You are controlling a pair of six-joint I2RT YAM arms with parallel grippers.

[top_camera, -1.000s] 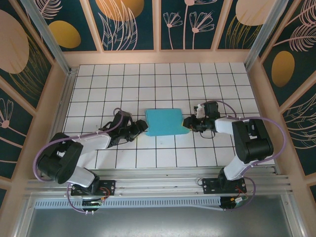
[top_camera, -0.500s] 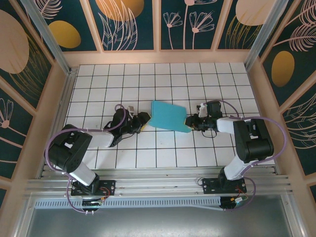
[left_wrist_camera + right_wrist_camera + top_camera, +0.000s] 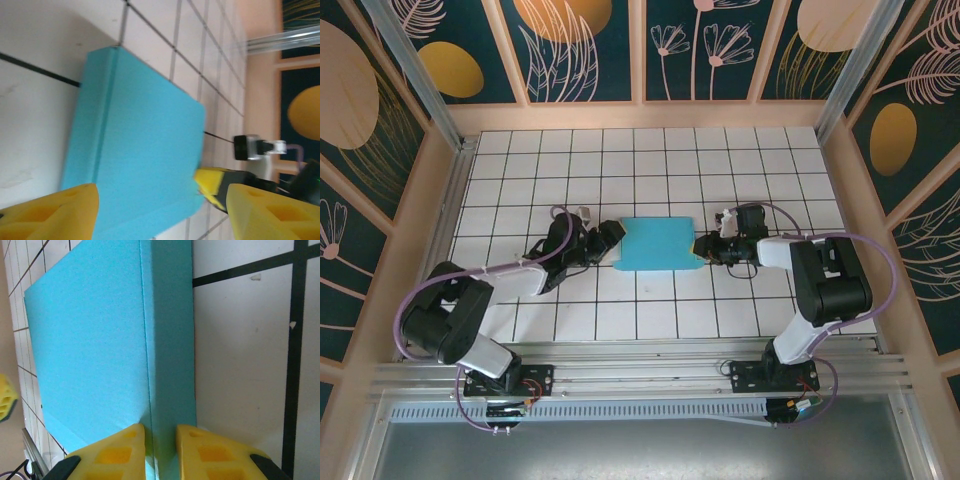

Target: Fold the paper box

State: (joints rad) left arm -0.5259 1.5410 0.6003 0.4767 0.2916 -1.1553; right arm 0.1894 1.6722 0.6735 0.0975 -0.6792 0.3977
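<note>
The paper box (image 3: 657, 245) is a flat turquoise rectangle lying on the white tiled floor at mid-table. My left gripper (image 3: 611, 238) sits at its left edge, jaws open. In the left wrist view the box (image 3: 135, 150) reaches in between the two wide-apart yellow fingers (image 3: 55, 212) of the left gripper (image 3: 160, 215). My right gripper (image 3: 702, 246) is at the box's right edge. In the right wrist view the right gripper (image 3: 160, 450) is shut on the narrow side wall of the box (image 3: 95, 350), one yellow finger on each face.
The tiled floor (image 3: 640, 320) is ringed by wooden walls (image 3: 640, 115) at the back and sides. An aluminium rail (image 3: 640, 375) runs along the near edge by the arm bases. The right arm's yellow fingertip (image 3: 215, 182) shows past the box.
Half a second ago the box was tilted and turned; now it lies flat and square to the tiles. The left gripper has moved up to the box's left edge.
</note>
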